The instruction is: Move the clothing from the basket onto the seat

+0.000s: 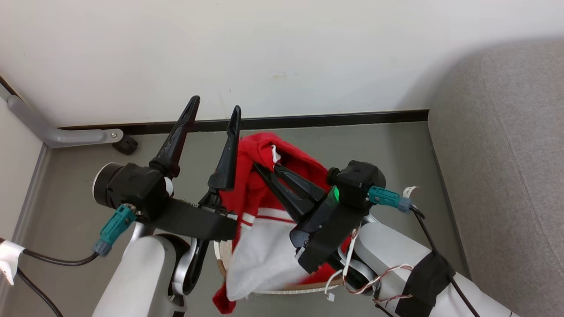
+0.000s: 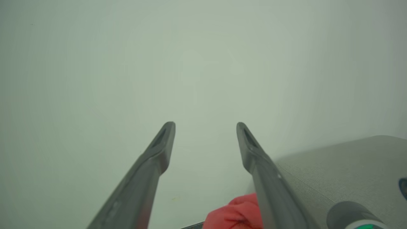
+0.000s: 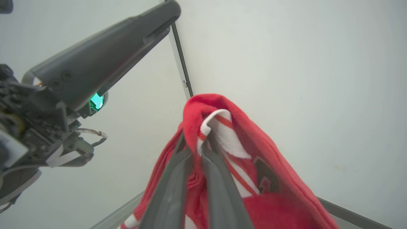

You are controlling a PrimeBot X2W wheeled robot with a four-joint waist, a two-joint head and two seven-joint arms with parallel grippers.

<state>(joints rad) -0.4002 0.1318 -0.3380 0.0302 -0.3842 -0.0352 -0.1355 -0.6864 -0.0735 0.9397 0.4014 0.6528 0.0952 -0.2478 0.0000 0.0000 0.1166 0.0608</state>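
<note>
Hanging over the basket (image 1: 220,257) on grey floor (image 1: 374,141), the clothing (image 1: 255,193) is pinched by the right end effector (image 1: 266,166); left end effector (image 1: 216,103) gapes wide, apparently empty.

right claw (image 1: 266,166) pinching clothing (image 1: 263,149), left claw (image 1: 215,103) spread

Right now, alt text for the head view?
The right claw is shut on red-and-white clothing, holding it up with its lower part draped over the basket rim. The left claw is open and empty beside it, fingers toward the wall. The grey seat is at the right edge.
</note>
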